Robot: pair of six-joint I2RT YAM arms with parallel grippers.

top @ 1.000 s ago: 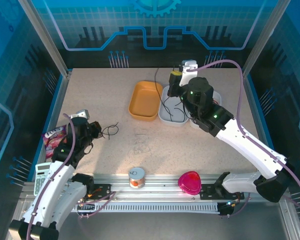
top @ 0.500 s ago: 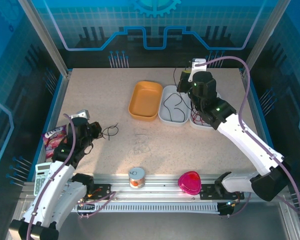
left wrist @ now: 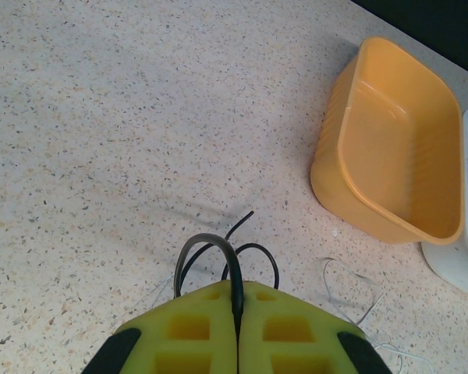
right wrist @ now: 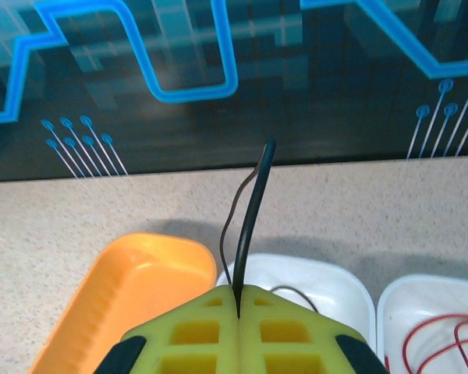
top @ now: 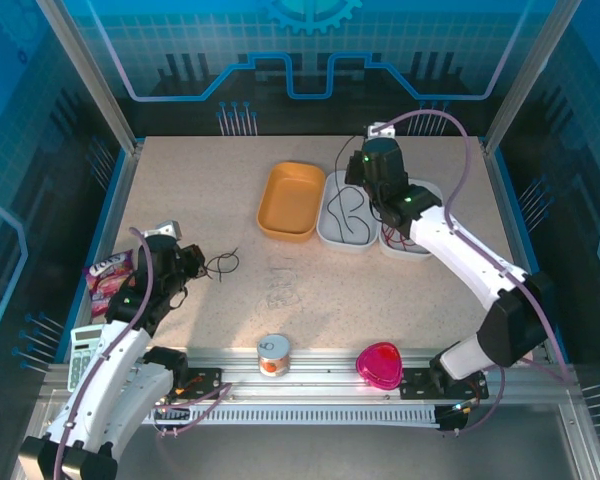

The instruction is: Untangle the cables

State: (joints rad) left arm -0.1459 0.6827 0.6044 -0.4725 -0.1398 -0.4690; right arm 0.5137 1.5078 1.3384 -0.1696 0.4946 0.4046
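My left gripper (left wrist: 236, 300) (top: 194, 263) sits low over the table at the left, shut on a black cable (left wrist: 207, 243) that loops out just ahead of its pads (top: 221, 263). A pale whitish cable (left wrist: 351, 287) lies on the table right of it. My right gripper (right wrist: 238, 300) (top: 359, 171) is raised at the back, shut on another black cable (right wrist: 253, 206). This strand hangs down into the middle white tray (top: 329, 234) (right wrist: 339, 279). A dark red cable (right wrist: 441, 336) (top: 394, 237) lies coiled in the right white tray (top: 426, 190).
An empty orange tray (top: 290, 200) (left wrist: 390, 148) (right wrist: 117, 292) stands left of the white trays. A tin can (top: 273, 355) and a pink heart-shaped lid (top: 380, 364) sit near the front rail. A snack packet (top: 108, 274) and a calculator (top: 85, 355) lie at the left edge.
The right arm has swung its elbow back and slightly to the left and turned its wrist above the white trays, the black cable still hanging from its gripper. The left arm has stayed still.
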